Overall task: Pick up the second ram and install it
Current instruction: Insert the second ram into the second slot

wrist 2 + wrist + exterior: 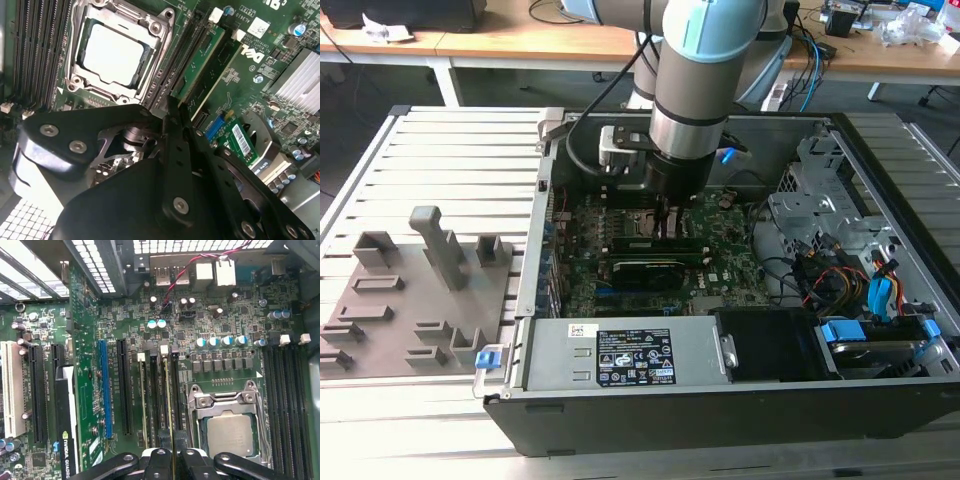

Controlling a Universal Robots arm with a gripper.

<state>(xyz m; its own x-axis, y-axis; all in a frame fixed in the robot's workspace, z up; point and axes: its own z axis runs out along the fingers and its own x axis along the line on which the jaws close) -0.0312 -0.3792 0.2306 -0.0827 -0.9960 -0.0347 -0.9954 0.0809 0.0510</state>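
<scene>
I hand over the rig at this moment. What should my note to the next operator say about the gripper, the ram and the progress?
Gripper: low over the motherboard, jaws shut on the second ram.
Second ram: on edge along the second slot from the CPU socket, beside another ram stick.
Done: picked up and brought to the slot.
Left: full seating cannot be confirmed.

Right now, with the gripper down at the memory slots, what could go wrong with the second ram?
1. The second ram stands on edge at its slot under the gripper. If it is not lined up, pressing may strain the board or the slot.
2. The other stick stands in a nearby slot, so a sideways slip could knock it.
3. The processor socket lies close beside, and a slip towards it might damage it.
</scene>
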